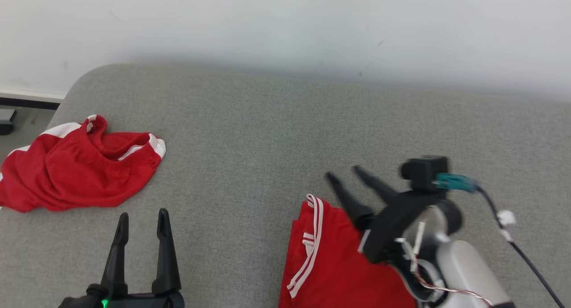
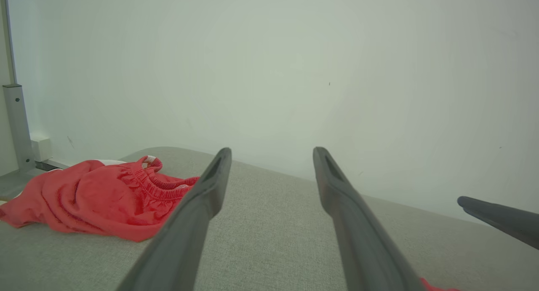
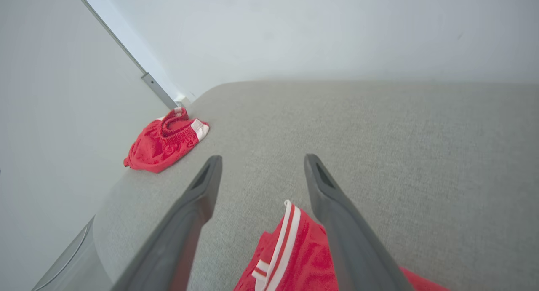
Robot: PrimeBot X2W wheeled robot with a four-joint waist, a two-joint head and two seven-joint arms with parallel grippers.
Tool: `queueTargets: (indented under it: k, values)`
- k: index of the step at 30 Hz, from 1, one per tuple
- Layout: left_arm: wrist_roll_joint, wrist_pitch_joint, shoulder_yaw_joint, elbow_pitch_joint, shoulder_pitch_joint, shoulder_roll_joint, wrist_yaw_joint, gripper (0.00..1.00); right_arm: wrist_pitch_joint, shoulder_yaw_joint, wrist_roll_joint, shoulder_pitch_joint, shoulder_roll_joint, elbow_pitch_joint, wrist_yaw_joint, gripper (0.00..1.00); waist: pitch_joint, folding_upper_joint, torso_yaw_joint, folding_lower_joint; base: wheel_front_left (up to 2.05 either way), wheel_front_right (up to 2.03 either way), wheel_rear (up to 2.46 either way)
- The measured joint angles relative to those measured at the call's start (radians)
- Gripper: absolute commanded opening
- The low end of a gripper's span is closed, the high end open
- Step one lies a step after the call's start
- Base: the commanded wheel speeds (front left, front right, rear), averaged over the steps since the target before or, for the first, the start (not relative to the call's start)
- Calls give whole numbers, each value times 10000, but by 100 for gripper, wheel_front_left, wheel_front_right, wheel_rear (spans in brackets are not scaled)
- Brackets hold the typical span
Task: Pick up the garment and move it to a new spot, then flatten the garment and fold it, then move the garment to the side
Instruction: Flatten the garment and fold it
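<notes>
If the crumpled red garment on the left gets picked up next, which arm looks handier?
Probably the left. Its open left gripper points toward the crumpled garment just ahead, while the right gripper hovers open over the folded garment far across.

grey woven cushion surface below a white wall, metal post alongside
</notes>
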Motion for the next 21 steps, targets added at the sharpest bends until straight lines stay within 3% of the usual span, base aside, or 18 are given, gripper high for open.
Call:
queueTargets:
  k: [5, 11, 21]
  values:
    - [-295, 0, 79, -2, 137, -2, 35, 100, -1448, -1762, -1513, 879, -19, -807, 0, 100, -128, 0, -119, 0, 0, 0, 0]
    - [-395, 0, 201, 230, 204, -4, -144, 100, -3417, -3271, -2483, 2071, 2, -1195, 0, 100, -228, 0, -394, 0, 0, 0, 0]
    - [186, 2, 207, 1285, 376, -4, -573, 100, -5432, -3971, -3942, 3342, 10, -366, 0, 100, -640, 0, -910, 0, 0, 0, 0]
